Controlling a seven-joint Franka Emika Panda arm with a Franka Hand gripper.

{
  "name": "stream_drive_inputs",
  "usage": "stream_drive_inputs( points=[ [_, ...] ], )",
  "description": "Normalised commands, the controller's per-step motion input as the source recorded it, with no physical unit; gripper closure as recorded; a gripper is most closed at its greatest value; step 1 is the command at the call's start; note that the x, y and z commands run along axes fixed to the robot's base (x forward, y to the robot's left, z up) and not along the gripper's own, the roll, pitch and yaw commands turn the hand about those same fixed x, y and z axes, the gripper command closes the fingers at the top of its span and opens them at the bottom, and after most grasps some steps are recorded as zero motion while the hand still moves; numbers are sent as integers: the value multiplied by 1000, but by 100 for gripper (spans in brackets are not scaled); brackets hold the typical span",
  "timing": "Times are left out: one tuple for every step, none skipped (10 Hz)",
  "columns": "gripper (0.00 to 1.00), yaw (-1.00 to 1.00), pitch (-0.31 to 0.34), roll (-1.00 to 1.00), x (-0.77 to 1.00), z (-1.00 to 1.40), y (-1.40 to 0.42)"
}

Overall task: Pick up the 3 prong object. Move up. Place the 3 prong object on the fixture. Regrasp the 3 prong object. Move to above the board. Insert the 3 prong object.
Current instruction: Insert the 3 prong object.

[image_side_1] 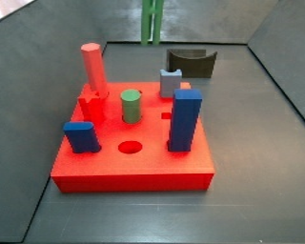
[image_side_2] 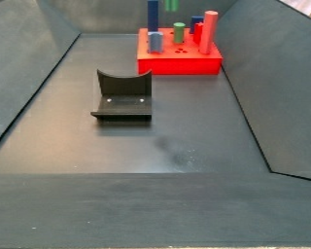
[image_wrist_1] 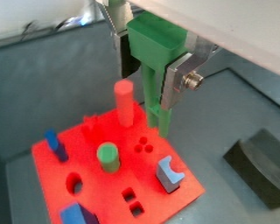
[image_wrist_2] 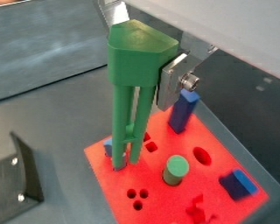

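My gripper point(image_wrist_1: 150, 74) is shut on the green 3 prong object point(image_wrist_1: 154, 44), gripping its block head with the prongs pointing down. It shows in both wrist views, and in the second the gripper point(image_wrist_2: 143, 79) holds the object point(image_wrist_2: 136, 66) the same way. The prong tips hang well above the red board point(image_wrist_1: 108, 188), whose three small round holes point(image_wrist_1: 143, 144) also show in a wrist view point(image_wrist_2: 136, 199). In a side view only the green prongs point(image_side_1: 152, 21) show, above and behind the board point(image_side_1: 136, 162).
On the board stand a red cylinder point(image_wrist_1: 125, 101), a green cylinder point(image_wrist_1: 108, 157) and blue blocks point(image_wrist_1: 168, 175). The dark fixture point(image_side_2: 123, 97) stands on the grey floor apart from the board point(image_side_2: 181, 58). Sloped grey walls enclose the bin.
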Motion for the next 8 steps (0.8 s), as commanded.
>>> stream_drive_inputs(
  points=[
    [100,989,-189,-103,0,-483,34],
    [100,971,-167,-67,0,-506,111],
    [100,960,-161,-60,0,-494,140],
    [100,940,-174,-73,0,-469,143],
    [100,843,-179,-111,-63,-389,111],
    [100,929,-169,-117,-40,-349,0],
    [100,903,-167,-136,-66,-311,0],
    [100,706,-189,-144,-234,-254,0]
  ],
)
